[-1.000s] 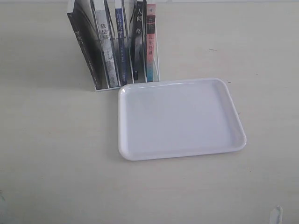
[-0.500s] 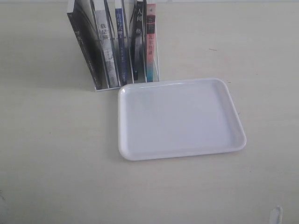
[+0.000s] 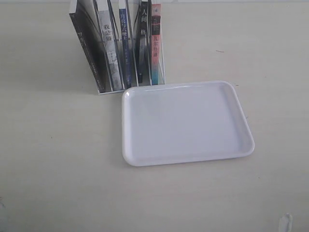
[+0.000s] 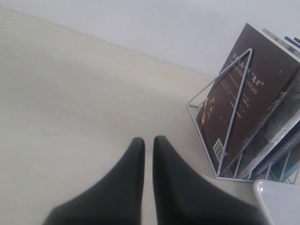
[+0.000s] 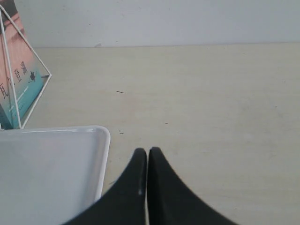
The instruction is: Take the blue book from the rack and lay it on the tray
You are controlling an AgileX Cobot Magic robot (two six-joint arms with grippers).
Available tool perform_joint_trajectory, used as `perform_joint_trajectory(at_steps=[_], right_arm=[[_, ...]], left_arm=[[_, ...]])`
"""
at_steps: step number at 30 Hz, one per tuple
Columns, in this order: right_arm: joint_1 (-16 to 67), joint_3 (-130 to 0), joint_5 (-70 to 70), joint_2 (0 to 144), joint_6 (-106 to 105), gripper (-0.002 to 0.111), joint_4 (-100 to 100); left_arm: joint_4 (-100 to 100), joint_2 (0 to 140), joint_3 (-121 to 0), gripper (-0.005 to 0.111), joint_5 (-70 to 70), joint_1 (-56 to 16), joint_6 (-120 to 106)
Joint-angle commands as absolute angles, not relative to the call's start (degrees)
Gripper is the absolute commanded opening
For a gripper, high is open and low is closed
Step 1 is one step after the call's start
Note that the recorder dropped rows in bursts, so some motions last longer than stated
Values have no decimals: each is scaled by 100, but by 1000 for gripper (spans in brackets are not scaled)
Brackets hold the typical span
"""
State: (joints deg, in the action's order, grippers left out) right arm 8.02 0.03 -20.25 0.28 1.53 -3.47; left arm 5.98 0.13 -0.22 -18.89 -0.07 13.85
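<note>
The blue book (image 3: 126, 53) stands upright in the middle slot of the rack (image 3: 104, 89), its dark blue spine with white characters facing out. The rack is a thin white wire frame (image 4: 234, 108) at the back left of the table. The white tray (image 3: 188, 123) lies flat just in front of the rack, with nothing on it. My left gripper (image 4: 148, 140) is shut and holds nothing; it hovers over bare table beside the rack's end. My right gripper (image 5: 147, 151) is shut and holds nothing, off the tray's rim (image 5: 104, 140).
Other books share the rack: a dark-covered one (image 4: 243, 93) at the left end, a white-grey-spined one, a black-spined one (image 3: 143, 43) and a pink-red-spined one (image 3: 155, 43) at the right end. The table top is pale wood. A white wall runs behind it.
</note>
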Motion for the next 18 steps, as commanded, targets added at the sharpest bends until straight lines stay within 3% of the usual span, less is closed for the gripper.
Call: perform_joint_trajectory(at_steps=[1,14,18], right_arm=[[765,0,-1955,0,133,0,-314],[765,0,-1941,0,133,0,-314],[765,0,-1336,0,133,0,-314]], left_arm=[[631,0,0,6,-1842,-66,1408],[631,0,0,6,-1842,-66,1397],[631,0,0,6,-1842,-66,1397]])
